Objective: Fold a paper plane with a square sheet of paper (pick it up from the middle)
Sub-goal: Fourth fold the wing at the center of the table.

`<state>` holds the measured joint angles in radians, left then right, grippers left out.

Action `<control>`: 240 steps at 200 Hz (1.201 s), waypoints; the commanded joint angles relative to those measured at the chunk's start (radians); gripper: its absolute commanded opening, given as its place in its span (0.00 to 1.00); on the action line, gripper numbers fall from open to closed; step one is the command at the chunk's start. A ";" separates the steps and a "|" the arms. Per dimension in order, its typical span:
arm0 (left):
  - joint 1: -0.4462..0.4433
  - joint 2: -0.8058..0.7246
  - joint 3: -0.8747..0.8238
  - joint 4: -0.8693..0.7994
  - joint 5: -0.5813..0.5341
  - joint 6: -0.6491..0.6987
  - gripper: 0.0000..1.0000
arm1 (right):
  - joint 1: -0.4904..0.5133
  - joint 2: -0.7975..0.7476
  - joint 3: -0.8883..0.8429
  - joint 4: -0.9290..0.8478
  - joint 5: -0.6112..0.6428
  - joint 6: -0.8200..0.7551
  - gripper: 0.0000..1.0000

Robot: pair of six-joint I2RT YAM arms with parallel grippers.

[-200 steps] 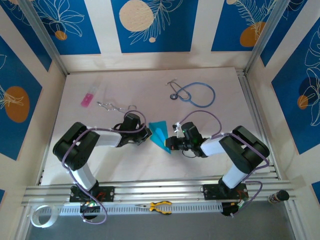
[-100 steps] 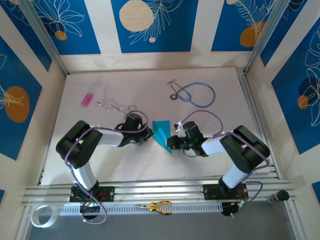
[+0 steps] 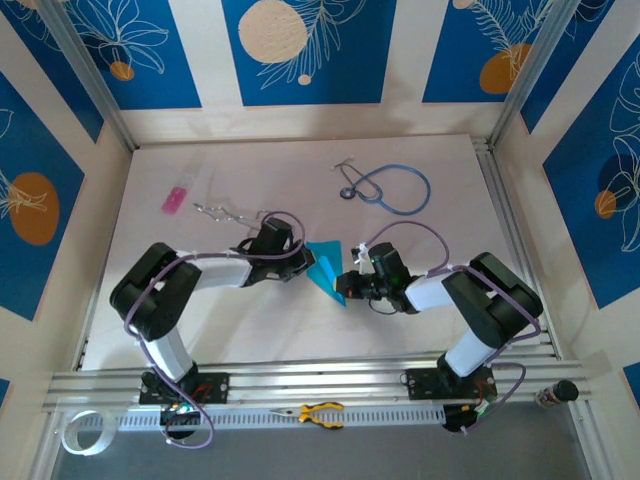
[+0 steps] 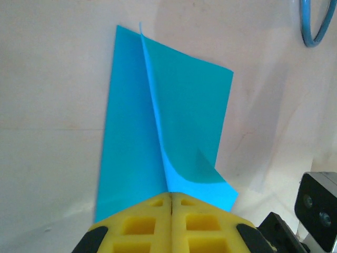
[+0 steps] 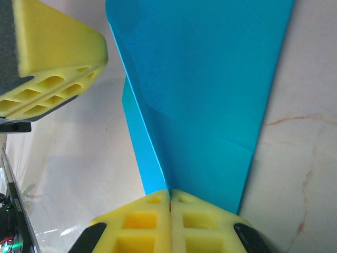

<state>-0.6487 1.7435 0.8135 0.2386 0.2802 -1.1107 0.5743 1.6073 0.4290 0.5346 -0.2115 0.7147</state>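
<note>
Though both sets of fingers are pressed together, L gripper (image 3: pixel 298 263) at the folded cyan sheet's (image 3: pixel 320 262) left edge & R gripper (image 3: pixel 345 287) closed on the paper at its near tip, w/ the raised crease meeting each seam, can't tell if L one pinches it. Sheet lies mid-table between them. Stethoscope (image 3: pixel 392 188) sits well behind, pink rectangle (image 3: pixel 175 198) + wire clip (image 3: pixel 225 212) far-left, pliers (image 3: pixel 320 411) on front rail.

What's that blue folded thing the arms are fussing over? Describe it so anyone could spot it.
On the pale table, find the middle, where the left gripper and right gripper nearly meet. Between them lies the paper, a cyan sheet creased to a point. Unlike the stethoscope behind it, it is a solid angular shape, not looped tubing.
</note>
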 commanded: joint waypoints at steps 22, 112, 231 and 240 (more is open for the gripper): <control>-0.019 0.068 0.025 -0.041 0.045 0.017 0.02 | -0.011 -0.015 -0.012 0.004 -0.022 -0.012 0.04; -0.031 0.041 -0.089 0.001 -0.023 -0.068 0.00 | 0.008 -0.069 -0.033 -0.023 -0.001 -0.018 0.05; -0.075 -0.022 -0.171 0.043 -0.128 -0.139 0.00 | 0.035 -0.080 -0.038 -0.047 0.024 -0.012 0.05; -0.077 -0.022 -0.174 0.048 -0.128 -0.145 0.00 | 0.037 -0.074 -0.032 -0.048 0.023 -0.012 0.05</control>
<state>-0.7124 1.7237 0.6750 0.3405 0.1905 -1.2354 0.6029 1.5269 0.3969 0.5041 -0.1837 0.7090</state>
